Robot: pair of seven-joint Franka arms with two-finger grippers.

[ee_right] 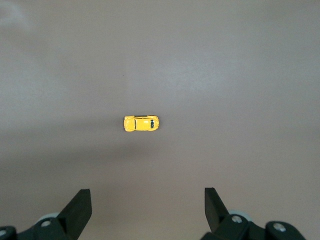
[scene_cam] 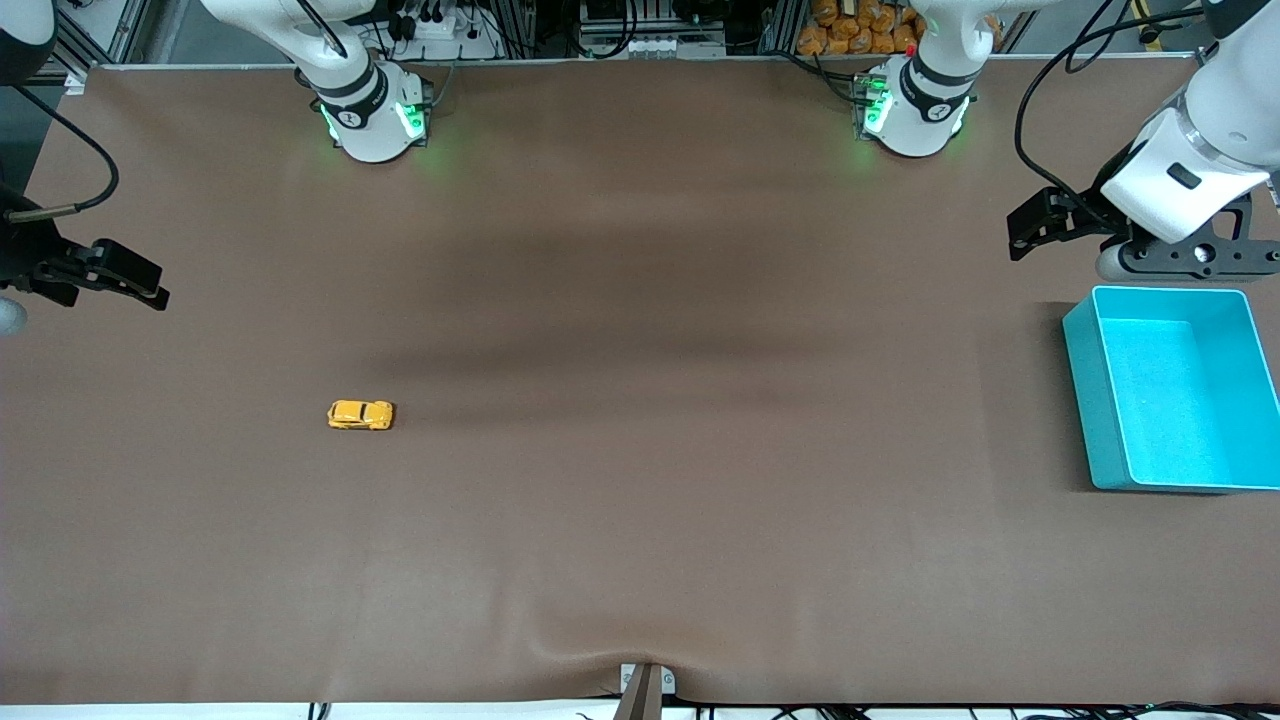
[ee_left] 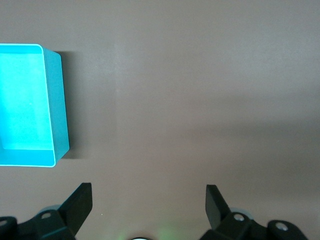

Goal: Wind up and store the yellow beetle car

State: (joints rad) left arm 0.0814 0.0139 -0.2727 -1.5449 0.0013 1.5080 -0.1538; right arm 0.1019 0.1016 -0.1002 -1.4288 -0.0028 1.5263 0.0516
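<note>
The yellow beetle car (scene_cam: 360, 414) stands on its wheels on the brown table, toward the right arm's end. It also shows in the right wrist view (ee_right: 141, 123), well clear of my fingers. My right gripper (scene_cam: 150, 285) (ee_right: 147, 197) is open and empty, up over the right arm's end of the table. The teal bin (scene_cam: 1085, 400) stands empty at the left arm's end. My left gripper (scene_cam: 1016, 235) (ee_left: 149, 195) is open and empty, up over the table beside the bin (ee_left: 60, 100).
The brown mat has a small ridge at the front edge by a clamp (scene_cam: 645, 685). The two arm bases (scene_cam: 375, 115) (scene_cam: 915, 110) stand along the edge farthest from the front camera.
</note>
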